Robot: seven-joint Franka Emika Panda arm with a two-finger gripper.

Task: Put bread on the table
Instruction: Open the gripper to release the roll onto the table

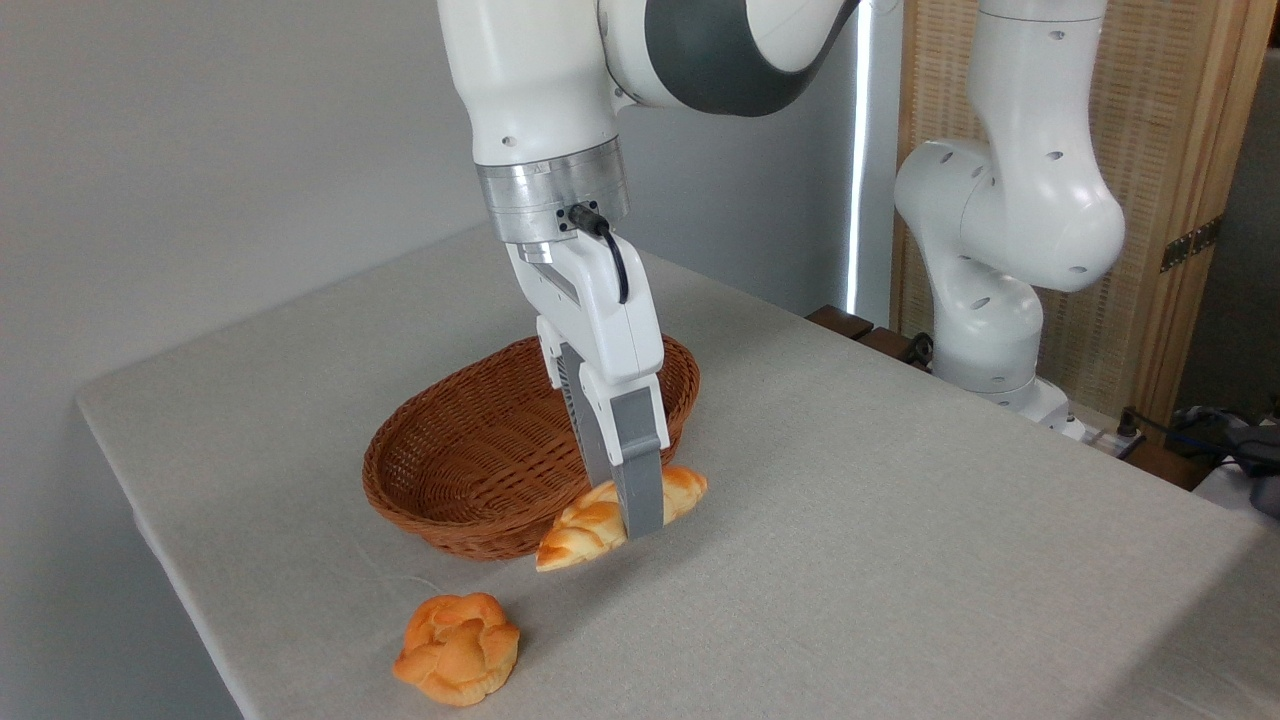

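The bread [583, 530], a golden-orange braided loaf with pointed ends, hangs tilted well above the table [900, 520], right in front of the wicker basket. My gripper [632, 515] is opening around the loaf's middle, one grey finger [643, 485] crossing its front. The loaf's left tip points down toward the cloth; it does not touch the table.
A brown oval wicker basket [480, 450] stands just behind the loaf and looks empty. A round knobbly orange bun [458, 648] lies near the table's front edge. The arm's white base [1000, 290] stands at the table's right side, with cables beyond.
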